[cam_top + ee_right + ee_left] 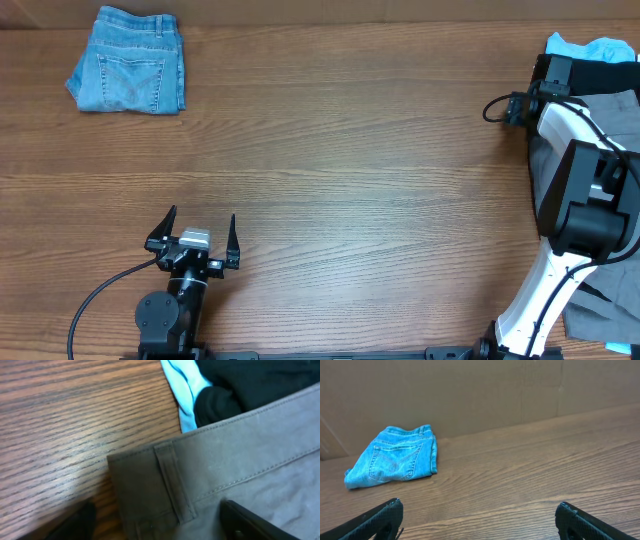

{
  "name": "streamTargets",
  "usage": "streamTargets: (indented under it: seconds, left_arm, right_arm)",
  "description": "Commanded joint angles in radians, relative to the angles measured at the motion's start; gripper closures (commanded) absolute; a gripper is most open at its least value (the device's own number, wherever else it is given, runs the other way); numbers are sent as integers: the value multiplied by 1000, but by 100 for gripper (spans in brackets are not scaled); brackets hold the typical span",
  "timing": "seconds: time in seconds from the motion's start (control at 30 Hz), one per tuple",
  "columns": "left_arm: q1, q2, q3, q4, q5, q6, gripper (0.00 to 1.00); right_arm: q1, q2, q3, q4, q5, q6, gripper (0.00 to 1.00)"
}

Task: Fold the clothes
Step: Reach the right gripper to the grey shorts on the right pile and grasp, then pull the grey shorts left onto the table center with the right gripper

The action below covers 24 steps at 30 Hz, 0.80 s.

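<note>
Pickup step, seemingly: right fingers (247, 521), apart, hovering over grey shorts (265, 470) waistband (145, 477); left fingers (233, 240), apart, idling far from shorts. Next likely needing waistband pinch.

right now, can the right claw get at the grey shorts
Probably yes: the right claw hangs open just over the waistband corner of the grey shorts, and nothing covers that corner.

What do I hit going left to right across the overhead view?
Folded denim garment → left gripper → right arm. The clothes pile at the right edge overlaps the arm, so I left it out of the order.
</note>
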Motion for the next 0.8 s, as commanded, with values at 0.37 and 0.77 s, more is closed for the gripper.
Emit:
streamTargets:
  seconds: [0.37,0.77]
  left_arm:
    - [6,-6,-3,-2,-3,19,0]
    - [6,-6,-3,-2,-3,19,0]
  right_arm:
    - [-29,56,16,18,-4,9,59]
    - [-29,-46,62,-24,38,161,96]
